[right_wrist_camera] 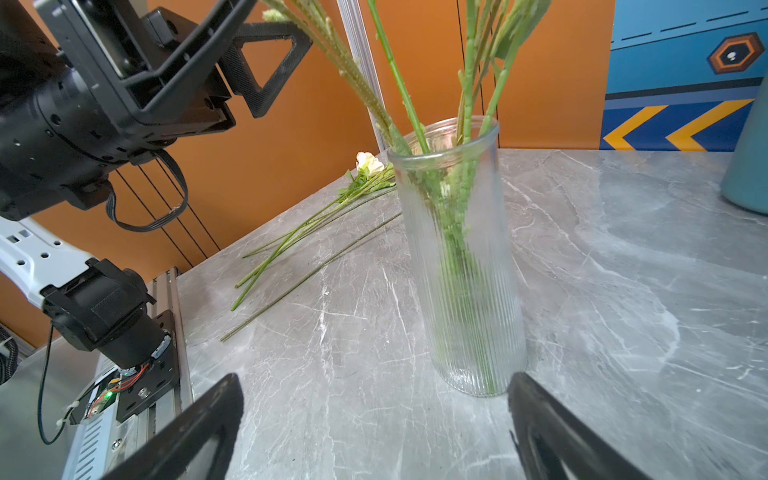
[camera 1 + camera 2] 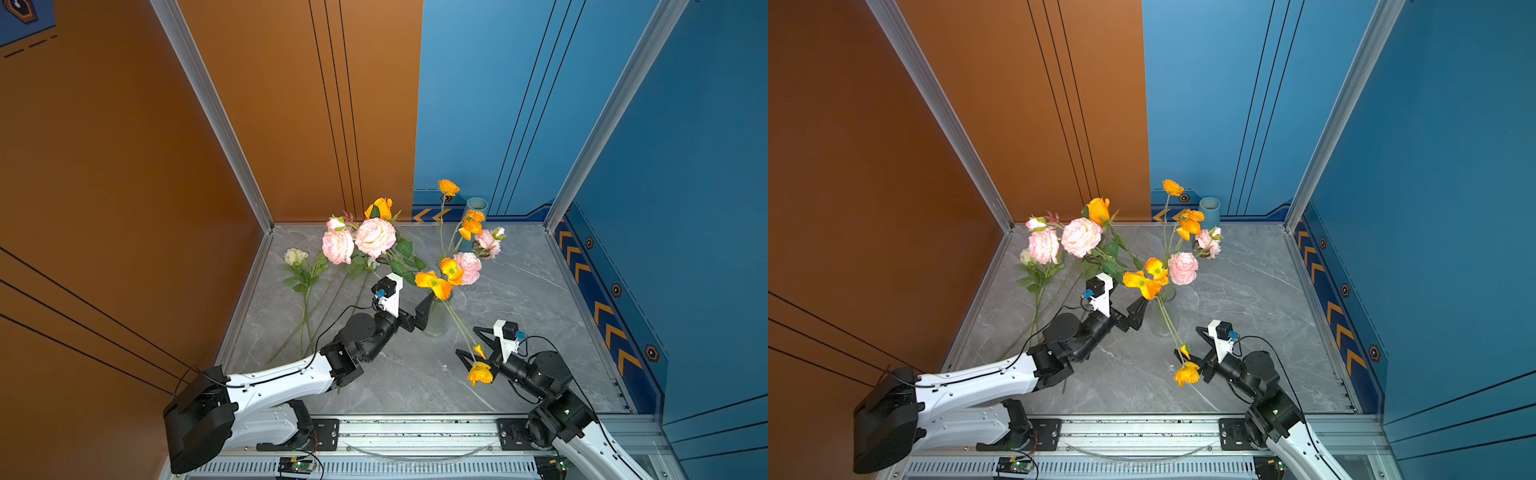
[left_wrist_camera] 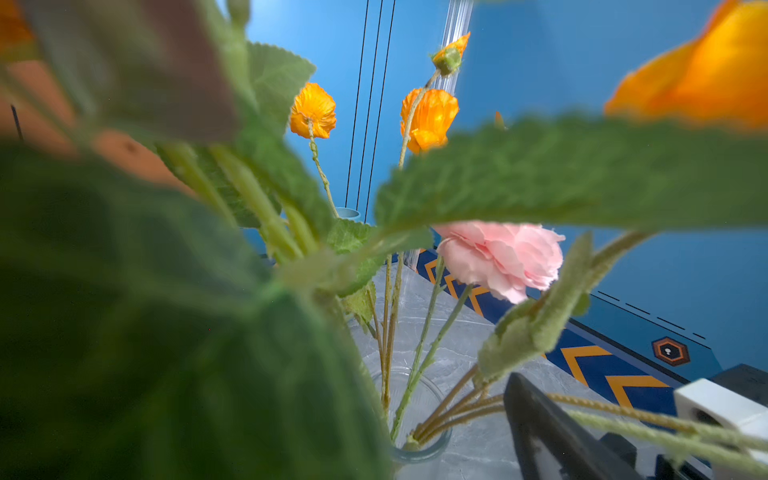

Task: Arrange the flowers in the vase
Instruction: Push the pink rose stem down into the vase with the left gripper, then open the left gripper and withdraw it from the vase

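Clear ribbed glass vase (image 1: 461, 257) stands upright on the grey marbled table (image 2: 540, 332), with a bundle of green stems (image 1: 457, 199) inside. Above its rim are orange poppies (image 2: 433, 284) and a pink bloom (image 2: 468, 267). Pink roses (image 2: 376, 237) lean out to the left on a leafy stem. One drooping poppy (image 2: 480, 372) hangs forward, orange. A cream-white flower (image 2: 296, 256) lies flat on the table left of the vase, bare stems alongside.

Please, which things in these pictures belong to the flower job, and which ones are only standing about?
Belong to the job:
glass vase, already holding several stems
pink roses and orange poppies, standing in it
cream flower, lying flat with a few loose stems, left of the vase

Only standing about:
teal pot, at the back, with no stems in it
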You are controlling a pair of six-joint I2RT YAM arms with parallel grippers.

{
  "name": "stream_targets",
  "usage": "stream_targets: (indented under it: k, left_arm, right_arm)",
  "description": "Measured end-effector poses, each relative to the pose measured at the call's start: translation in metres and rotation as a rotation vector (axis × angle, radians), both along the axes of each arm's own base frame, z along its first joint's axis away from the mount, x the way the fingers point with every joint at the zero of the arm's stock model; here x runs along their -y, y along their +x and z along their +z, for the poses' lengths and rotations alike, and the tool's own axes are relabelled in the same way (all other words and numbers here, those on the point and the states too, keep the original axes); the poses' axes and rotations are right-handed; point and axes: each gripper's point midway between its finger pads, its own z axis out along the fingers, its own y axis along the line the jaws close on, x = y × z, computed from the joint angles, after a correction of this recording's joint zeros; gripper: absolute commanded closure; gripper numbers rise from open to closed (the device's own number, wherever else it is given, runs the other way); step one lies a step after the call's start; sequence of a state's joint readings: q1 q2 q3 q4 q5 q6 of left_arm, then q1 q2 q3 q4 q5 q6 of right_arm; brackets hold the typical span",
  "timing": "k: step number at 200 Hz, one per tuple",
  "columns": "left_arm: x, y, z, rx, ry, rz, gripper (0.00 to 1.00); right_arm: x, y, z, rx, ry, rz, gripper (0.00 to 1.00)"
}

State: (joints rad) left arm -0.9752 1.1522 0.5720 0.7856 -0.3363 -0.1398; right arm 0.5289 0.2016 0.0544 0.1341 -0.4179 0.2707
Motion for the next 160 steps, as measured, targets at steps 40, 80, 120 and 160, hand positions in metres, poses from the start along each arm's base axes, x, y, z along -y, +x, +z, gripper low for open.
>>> stream_targets:
  k: [40,80,120,160]
  left_arm:
    - [-0.016,-0.011,0.008,-0.018,0.028,-0.001,0.02]
    - [-0.04,-0.021,0.018,-0.085,0.124,0.016,0.02]
    - [-0.049,-0.029,-0.003,-0.217,0.352,-0.053,0.02]
    - [-0.034,-0.052,-0.068,-0.373,0.591,-0.268,0.02]
  right_arm:
    - [0.002,0.003,0.0,0.001,-0.001,-0.02,0.0]
    - [0.008,0.011,-0.007,0.006,-0.013,-0.079,0.0]
    - [0.005,0.016,-0.01,0.036,-0.075,-0.086,0.0]
    - [-0.012,0.036,-0.008,0.042,-0.16,-0.051,0.0]
